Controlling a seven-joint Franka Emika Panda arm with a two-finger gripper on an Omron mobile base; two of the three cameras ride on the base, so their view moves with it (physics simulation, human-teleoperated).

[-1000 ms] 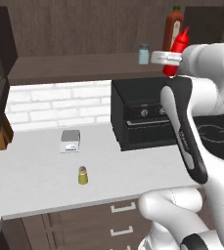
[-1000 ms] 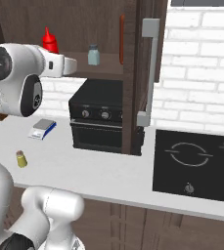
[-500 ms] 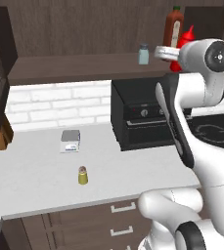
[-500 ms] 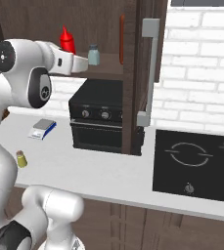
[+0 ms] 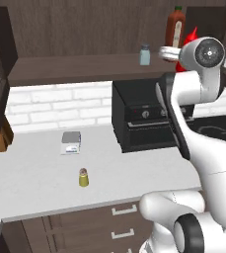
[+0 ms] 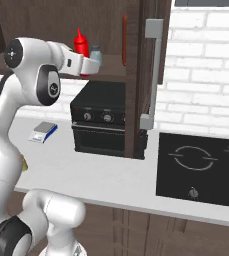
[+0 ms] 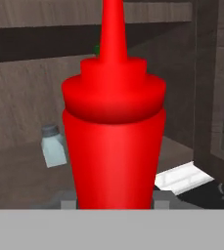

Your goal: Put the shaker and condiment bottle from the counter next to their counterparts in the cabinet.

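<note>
bright red squeeze bottle with pointed nozzle (image 7: 113,136): clamped in the gripper (image 6: 88,64), held at the dark wooden cabinet shelf (image 5: 85,69), not yet set down | small yellow-olive shaker (image 5: 83,177): left on the counter (image 5: 40,173), to be fetched

Black oven (image 5: 144,116), cooktop (image 6: 201,167), scale (image 5: 71,142)

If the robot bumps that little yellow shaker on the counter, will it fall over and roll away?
Probably it would tip. The shaker stands upright, taller than it is wide, on the smooth counter, so a push near its cap likely topples it, while a low push might just slide it. Being round, it would likely roll once down. It looks small, so probably light.
</note>
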